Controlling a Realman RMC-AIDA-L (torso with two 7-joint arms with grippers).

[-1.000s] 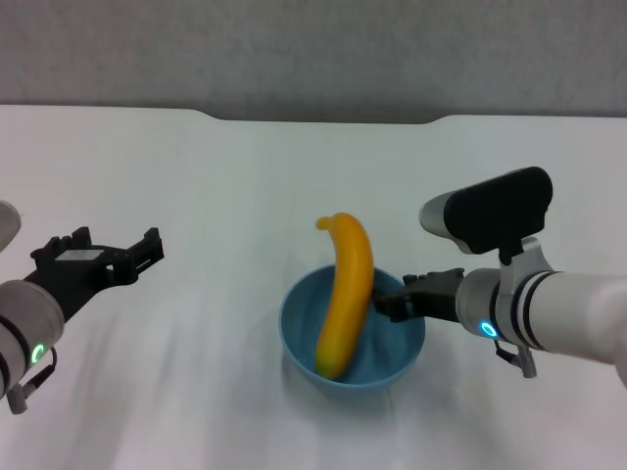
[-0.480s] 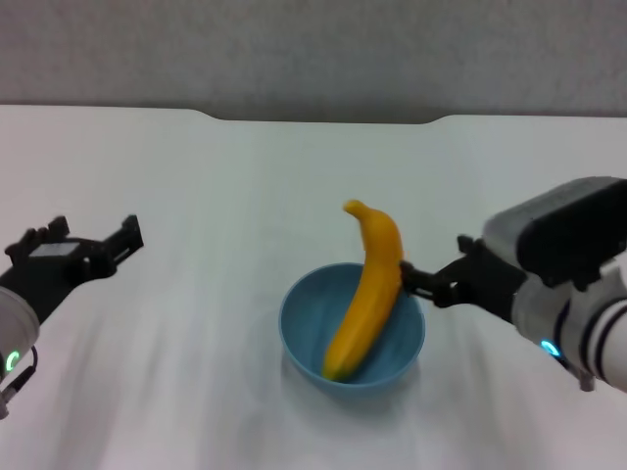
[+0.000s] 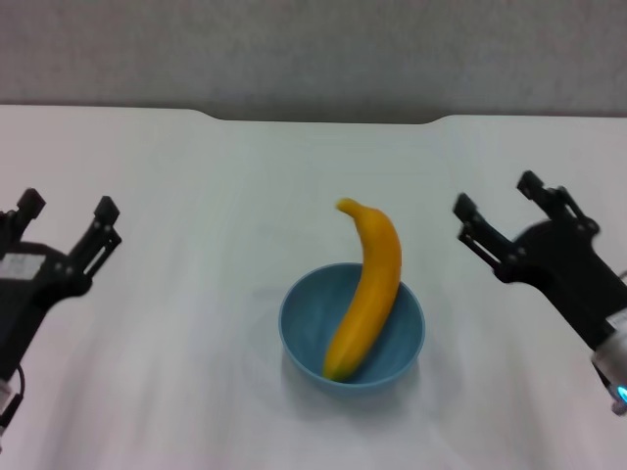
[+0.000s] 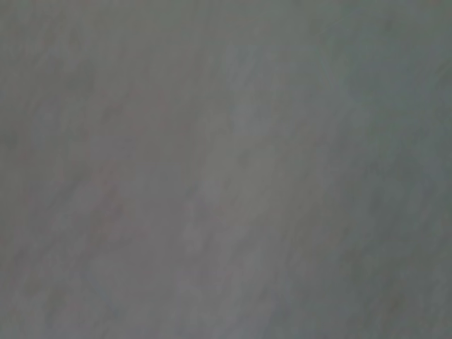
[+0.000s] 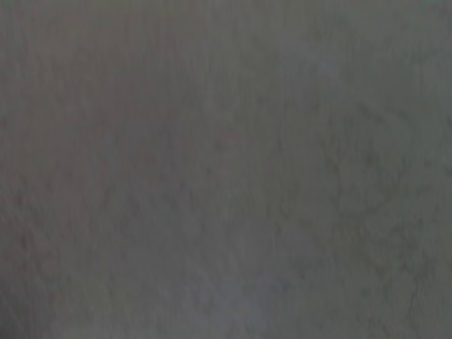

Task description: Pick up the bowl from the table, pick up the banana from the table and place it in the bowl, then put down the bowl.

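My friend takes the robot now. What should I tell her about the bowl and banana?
Left tool: open, holding nothing, left of the bowl.
Right tool: open, holding nothing, right of the bowl.
Bowl: standing on the table, in the middle.
Banana: lower end inside the bowl, stem end sticking out over the far rim.
Done: banana in, bowl set down.
Left: nothing that shows.

No readable text, label, brand, number or sign anywhere in view. Plain and unmarked: bowl [image 3: 353, 338], banana [image 3: 366, 291], table [image 3: 235, 196]. Nothing but blank grey surface in both wrist views.
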